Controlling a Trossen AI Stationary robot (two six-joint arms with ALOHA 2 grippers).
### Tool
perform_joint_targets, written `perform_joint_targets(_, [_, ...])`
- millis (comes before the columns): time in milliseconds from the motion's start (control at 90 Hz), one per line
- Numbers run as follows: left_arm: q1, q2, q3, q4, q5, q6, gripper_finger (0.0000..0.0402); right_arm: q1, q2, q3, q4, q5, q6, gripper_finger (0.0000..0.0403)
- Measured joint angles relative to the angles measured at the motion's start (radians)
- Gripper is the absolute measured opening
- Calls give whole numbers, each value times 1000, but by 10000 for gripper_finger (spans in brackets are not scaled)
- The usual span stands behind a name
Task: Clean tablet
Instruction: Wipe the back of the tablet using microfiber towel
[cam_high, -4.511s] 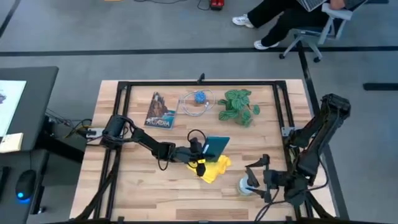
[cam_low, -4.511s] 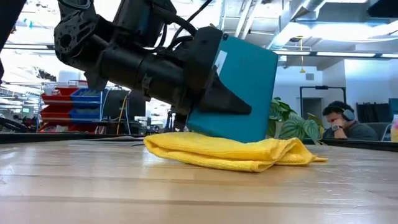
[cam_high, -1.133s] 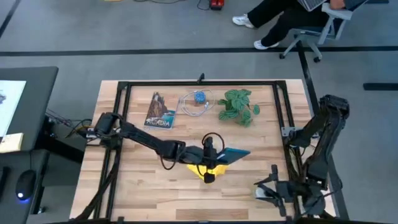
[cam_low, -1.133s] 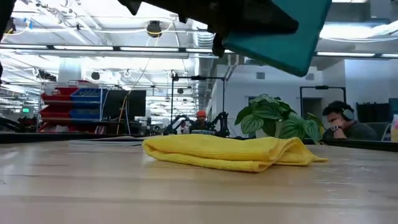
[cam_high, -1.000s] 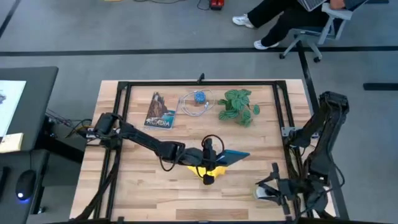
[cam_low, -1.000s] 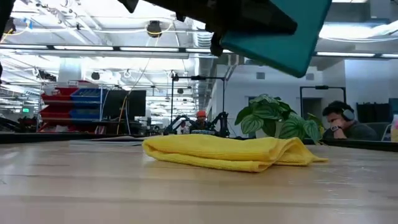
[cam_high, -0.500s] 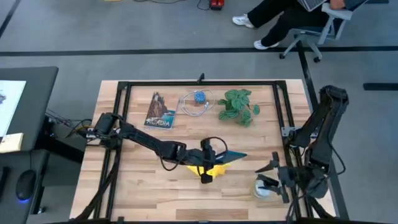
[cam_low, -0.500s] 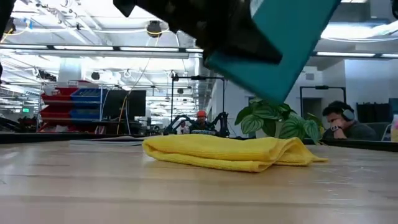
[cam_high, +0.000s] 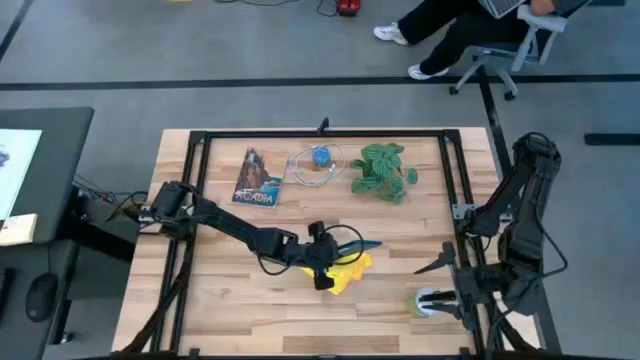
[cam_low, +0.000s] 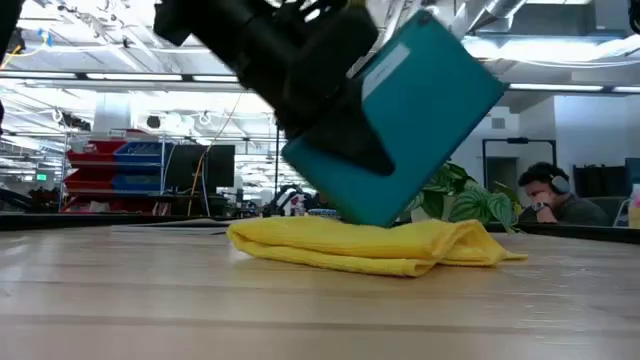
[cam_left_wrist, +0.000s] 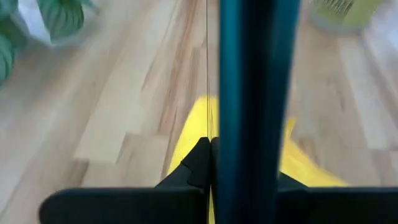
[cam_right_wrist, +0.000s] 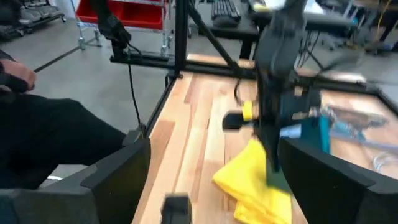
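Teal-backed thin flat tablet (cam_high: 352, 246) sits mid-frame in the high view, clamped in the left gripper (cam_high: 325, 253) above the folded yellow cloth (cam_high: 347, 270); "ACADIA" booklet (cam_high: 258, 178) upper left. Low view: tablet tilted, lower edge meeting cloth, so wiping looks underway, unfinished. Right gripper (cam_high: 447, 283), lower right, is spread wide.

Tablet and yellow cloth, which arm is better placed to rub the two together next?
Probably the left. The left gripper is shut on the tablet, holding it tilted with its lower corner at the yellow cloth. The right gripper is open, off by the table's right edge.
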Motion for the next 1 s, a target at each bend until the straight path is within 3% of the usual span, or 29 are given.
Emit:
perform_joint_targets(111, [-4, -2, -31, 30, -26, -20, 11, -15, 2, 20, 46, 44, -83, 331])
perform_joint_targets(333, [-16, -6, -71, 63, -18, -45, 11, -121, 64, 23, 244, 35, -229, 329])
perform_joint_targets(589, [-24, -42, -155, 38, -84, -148, 11, -276, 167, 71, 281, -56, -248, 328])
perform_joint_targets(1000, [-93, -285, -424, 75, -175, -333, 11, -468, 349, 169, 291, -271, -244, 328])
